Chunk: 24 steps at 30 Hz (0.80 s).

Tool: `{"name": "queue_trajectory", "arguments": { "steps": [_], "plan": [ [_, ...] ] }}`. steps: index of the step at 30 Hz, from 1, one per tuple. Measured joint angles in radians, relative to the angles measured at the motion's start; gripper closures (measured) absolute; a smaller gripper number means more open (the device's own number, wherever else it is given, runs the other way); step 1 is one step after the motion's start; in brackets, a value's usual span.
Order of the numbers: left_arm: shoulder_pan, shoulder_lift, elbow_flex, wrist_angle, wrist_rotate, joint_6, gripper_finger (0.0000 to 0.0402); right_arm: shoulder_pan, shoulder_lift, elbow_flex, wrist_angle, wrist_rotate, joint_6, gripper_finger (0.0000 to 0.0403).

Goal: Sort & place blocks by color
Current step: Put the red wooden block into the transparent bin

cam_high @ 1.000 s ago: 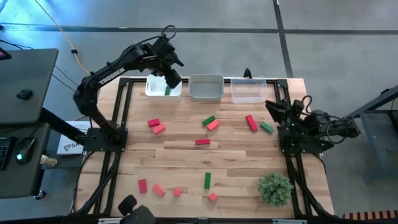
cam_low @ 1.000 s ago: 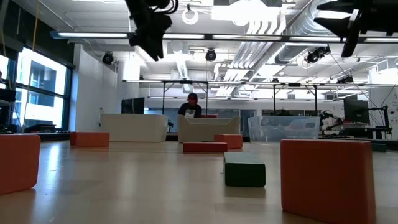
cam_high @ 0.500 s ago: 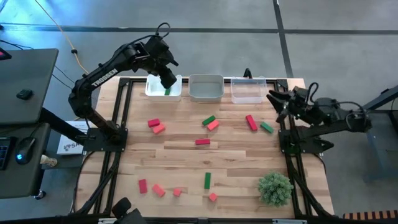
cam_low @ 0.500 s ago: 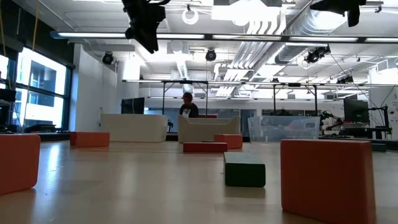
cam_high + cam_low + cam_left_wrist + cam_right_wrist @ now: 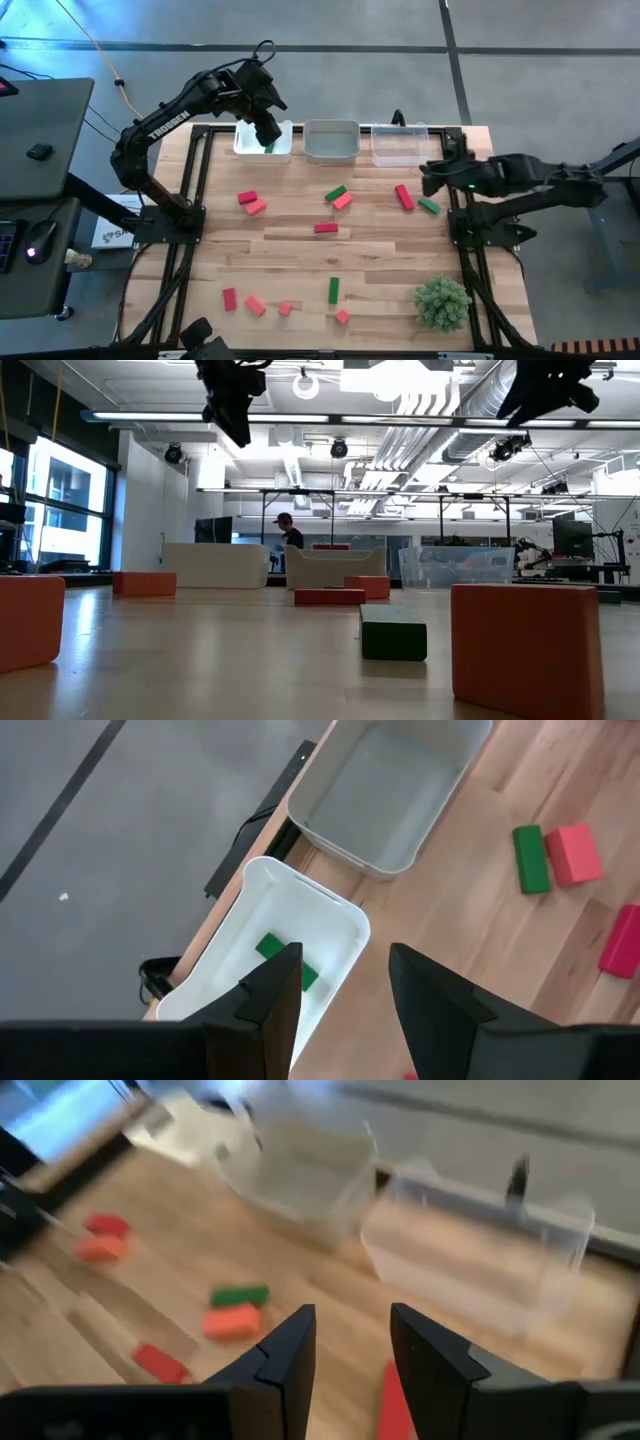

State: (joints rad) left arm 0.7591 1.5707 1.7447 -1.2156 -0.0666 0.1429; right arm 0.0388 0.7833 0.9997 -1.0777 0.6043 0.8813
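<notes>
The left gripper [image 5: 268,133] hangs above the white tray [image 5: 250,146] at the worktop's [image 5: 300,260] far edge, its fingers [image 5: 272,995] apart and holding nothing; a green block [image 5: 286,962] lies in that tray directly below them, clear of both. The grey tray [image 5: 331,141] sits next to it and the clear tray [image 5: 400,145] beyond that. The right gripper [image 5: 430,177] is above the worktop's right side, just short of the clear tray, fingers [image 5: 290,1355] likewise parted and empty. Just beside it lie a red bar [image 5: 404,197] and a green bar [image 5: 429,206]; in the blurred right wrist view what seems to be the red bar shows between the fingers, lower down on the wood. Farther toward the middle a green bar [image 5: 335,192] touches a pink block [image 5: 343,201], with a red bar [image 5: 325,229] nearer the centre. A red block [image 5: 246,198] and a pink one [image 5: 255,207] sit at left. Along the near edge are a red block [image 5: 229,298], two pink ones [image 5: 255,306] [image 5: 285,309], an upright-lying green bar [image 5: 334,290] and another pink cube [image 5: 342,317]. A bushy plant ball [image 5: 442,303] stands at the near right corner.
</notes>
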Motion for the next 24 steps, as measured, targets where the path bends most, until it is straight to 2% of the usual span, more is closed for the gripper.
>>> {"name": "queue_trajectory", "arguments": {
  "steps": [6, 11, 17, 24],
  "plan": [
    [0.000, 0.000, 0.000, 0.000, 0.000, 0.007, 0.0259, -0.107, 0.120, 0.001, -0.017, -0.203, 0.019, 0.0281],
    [0.000, 0.000, 0.000, 0.000, 0.000, 0.042, 0.0259, -0.165, 0.210, 0.001, -0.013, -0.329, -0.004, 0.0281],
    [0.000, 0.001, 0.000, 0.000, 0.000, 0.052, 0.0259, -0.204, 0.304, 0.001, -0.010, -0.379, -0.062, 0.0281],
    [0.000, 0.001, 0.000, 0.000, 0.004, 0.063, 0.0259, -0.269, 0.414, 0.001, -0.012, -0.501, -0.109, 0.0279]
  ]
}}
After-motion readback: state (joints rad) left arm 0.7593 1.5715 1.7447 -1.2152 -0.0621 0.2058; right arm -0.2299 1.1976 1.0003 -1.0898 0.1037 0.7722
